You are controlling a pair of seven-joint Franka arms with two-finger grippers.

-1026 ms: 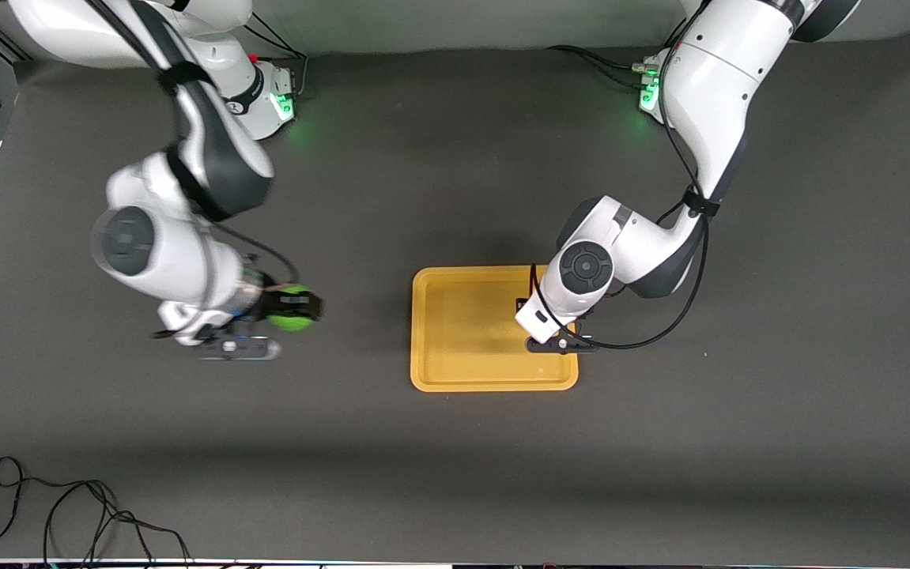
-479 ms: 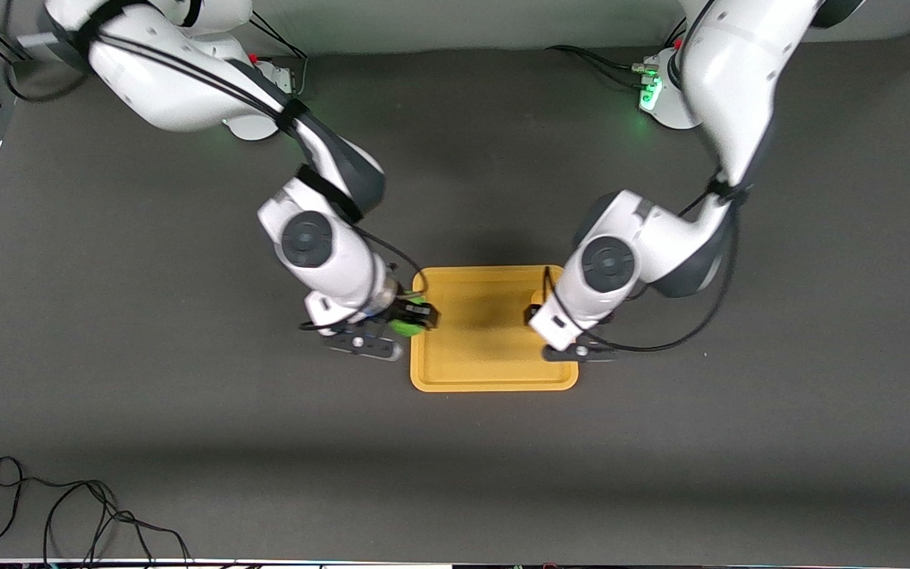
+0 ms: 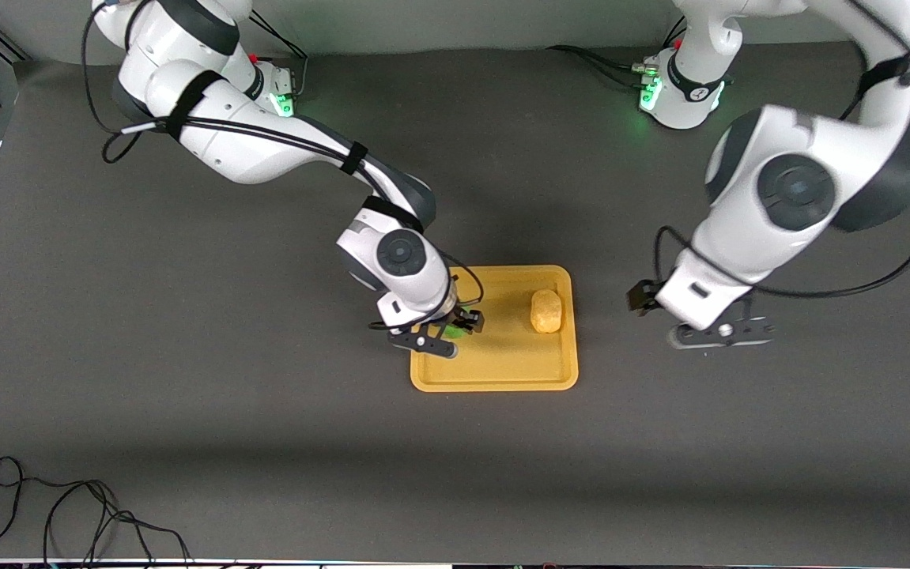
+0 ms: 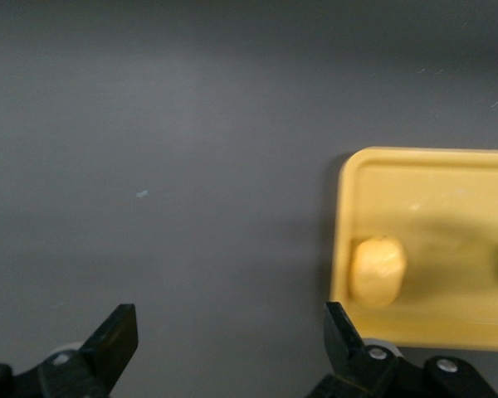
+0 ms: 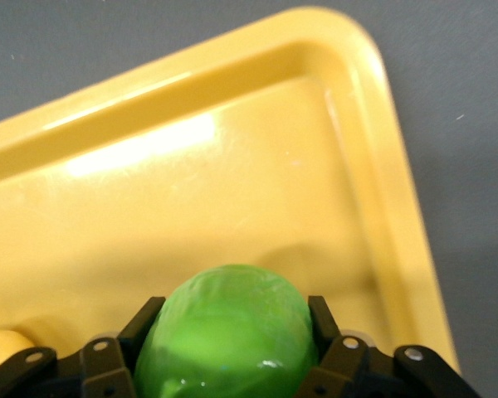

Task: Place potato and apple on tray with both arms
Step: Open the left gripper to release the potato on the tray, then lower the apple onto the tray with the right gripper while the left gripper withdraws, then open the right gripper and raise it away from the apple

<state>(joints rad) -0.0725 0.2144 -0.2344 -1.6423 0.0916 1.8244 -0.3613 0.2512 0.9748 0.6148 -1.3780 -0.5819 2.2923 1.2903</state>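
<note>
My right gripper (image 3: pixel 455 325) is over the tray (image 3: pixel 494 378), at the end toward my right arm. Its fingers (image 5: pixel 108 365) are squeezed tight on the apple (image 5: pixel 224 332), one on each side. The potato (image 3: pixel 546 310) lies on the tray, at the end toward my left arm, and nothing touches it. My left gripper (image 3: pixel 644 299) is up over the bare desk (image 3: pixel 779 442) just beside the tray. Its fingers (image 4: pixel 116 336) are spread wide and hold nothing.
</note>
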